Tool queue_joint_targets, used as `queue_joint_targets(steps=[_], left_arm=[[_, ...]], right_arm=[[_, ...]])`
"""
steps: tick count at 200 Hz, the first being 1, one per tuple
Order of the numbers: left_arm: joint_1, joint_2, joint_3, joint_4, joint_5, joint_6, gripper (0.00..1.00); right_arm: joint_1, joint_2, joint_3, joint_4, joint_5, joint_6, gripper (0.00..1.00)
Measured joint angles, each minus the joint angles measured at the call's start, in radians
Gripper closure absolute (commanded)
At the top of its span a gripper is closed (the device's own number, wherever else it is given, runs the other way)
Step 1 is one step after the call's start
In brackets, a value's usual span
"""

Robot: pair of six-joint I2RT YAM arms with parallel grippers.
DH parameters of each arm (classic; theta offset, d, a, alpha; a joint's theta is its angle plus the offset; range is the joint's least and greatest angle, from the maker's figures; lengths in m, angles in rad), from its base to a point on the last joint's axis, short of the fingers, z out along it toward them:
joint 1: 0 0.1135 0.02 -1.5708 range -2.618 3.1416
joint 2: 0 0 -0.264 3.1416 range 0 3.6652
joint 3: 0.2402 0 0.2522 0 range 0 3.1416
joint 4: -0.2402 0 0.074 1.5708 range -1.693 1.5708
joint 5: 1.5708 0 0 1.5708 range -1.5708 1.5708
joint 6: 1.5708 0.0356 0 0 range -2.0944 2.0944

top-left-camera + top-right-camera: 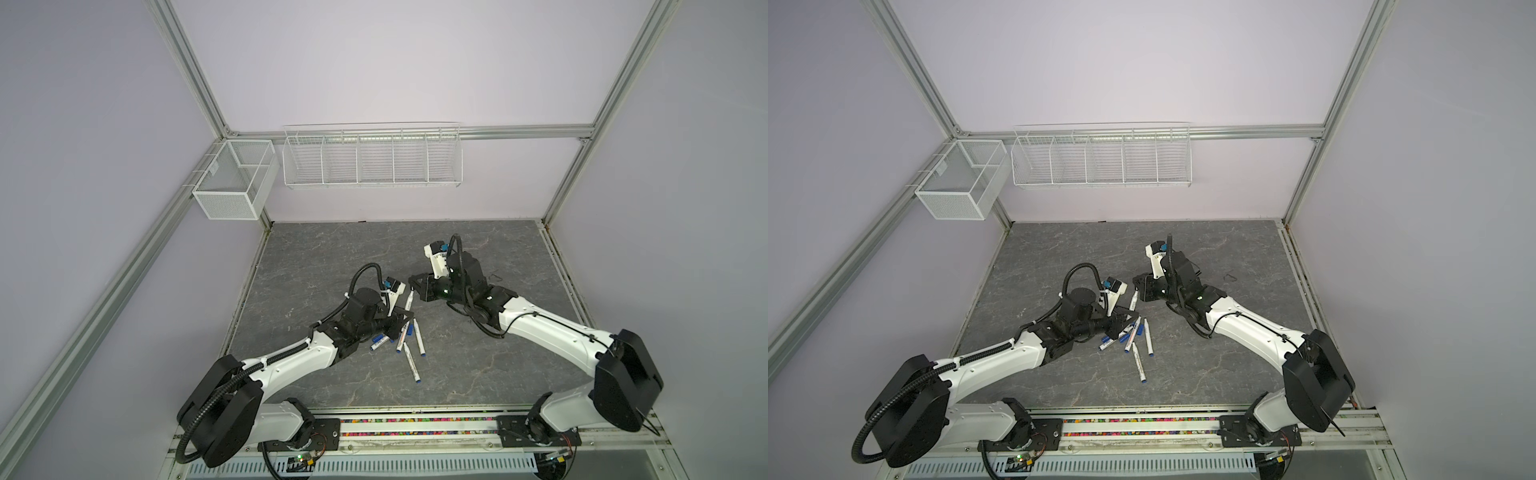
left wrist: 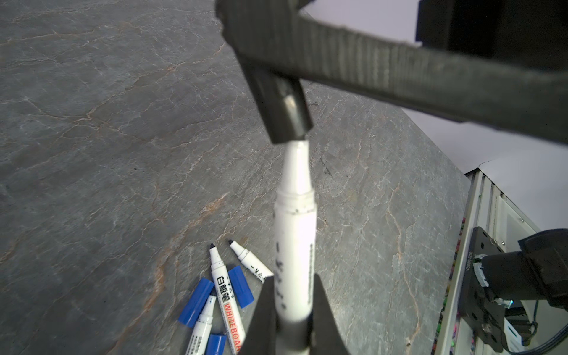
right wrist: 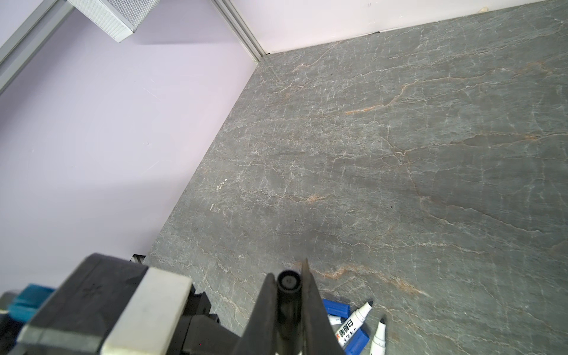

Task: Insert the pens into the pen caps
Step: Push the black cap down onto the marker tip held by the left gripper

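My left gripper (image 2: 294, 278) is shut on a white-barrelled pen (image 2: 295, 230) and holds it pointing up and away from the table. Its nib is hidden inside the mouth of a black pen cap (image 2: 285, 107), on which my right gripper (image 3: 288, 276) is shut. In both top views the held pen (image 1: 409, 300) (image 1: 1133, 300) bridges the left gripper (image 1: 401, 316) and the right gripper (image 1: 415, 283) above the table's middle. Below lie several loose uncapped pens (image 1: 409, 361) (image 2: 224, 292) and blue pen caps (image 2: 195, 302) (image 2: 240, 287) (image 3: 336, 307) in a small pile.
The pile sits on a grey marbled table (image 1: 457, 374), just in front of the left gripper. A white wire rack (image 1: 372, 156) and a mesh box (image 1: 235, 178) hang on the walls behind. A metal rail (image 1: 415, 428) runs along the front edge.
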Motion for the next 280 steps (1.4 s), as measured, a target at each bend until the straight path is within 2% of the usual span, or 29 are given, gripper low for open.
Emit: queue_joint_targets(steps=[75,155,280], left_arm=[[-0.006,0.004,0.002,0.034,0.003,-0.025,1.0],[-0.021,0.014,0.055,0.02,0.074,0.003,1.0],[-0.027,0.015,0.061,-0.086,0.129,0.077,1.0]], right_arm=[[-0.013,-0.031,-0.028,0.004,-0.071,-0.005,0.91],[-0.098,-0.158,-0.105,-0.009,-0.239,-0.033,0.89],[-0.134,-0.143,-0.105,-0.103,-0.423,-0.122,0.89]])
